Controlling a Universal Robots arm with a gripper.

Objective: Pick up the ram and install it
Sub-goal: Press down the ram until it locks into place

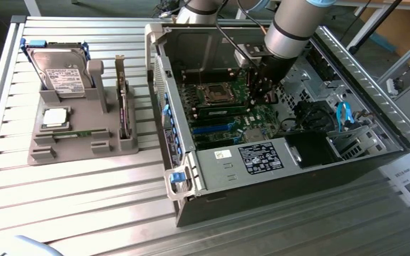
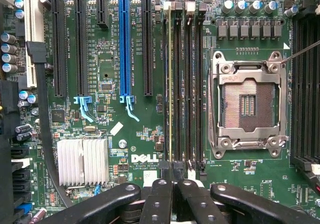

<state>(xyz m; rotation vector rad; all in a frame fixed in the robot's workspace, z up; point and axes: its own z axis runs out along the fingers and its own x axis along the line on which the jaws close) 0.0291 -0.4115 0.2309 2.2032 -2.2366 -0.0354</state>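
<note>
1. Ram, the long thin green circuit-board stick (image 2: 170, 83), is where we start. In the wrist view we see it edge-on, standing in one of the black memory slots on the green motherboard (image 2: 110, 58), between the blue expansion slot (image 2: 124, 43) and the silver processor socket (image 2: 248, 106).
2. Its long axis runs along the slot, parallel to the neighbouring empty slots, and leads straight away from the end effector (image 2: 172, 176). One end of the stick lies just beside the fingertips, and the rest stretches out ahead of them.
3. In the exterior view the stick (image 1: 223, 111) lies across the board inside the open black computer case (image 1: 190, 176). It sits just in front of the socket, and the end effector (image 1: 262, 95) is over its end toward the exterior view's right.
4. We read the end effector as clenched, with the black fingers drawn together. We cannot tell whether they pinch the stick's end or only meet above it.
5. The grey arm (image 1: 290, 32) reaches down steeply into the case from above, and its wrist looks squarely at the board.
6. We judge that the stick is already at its slot. Whether it is fully seated, we cannot tell.
7. The case stands on the slatted metal surface (image 1: 84, 202).
</note>
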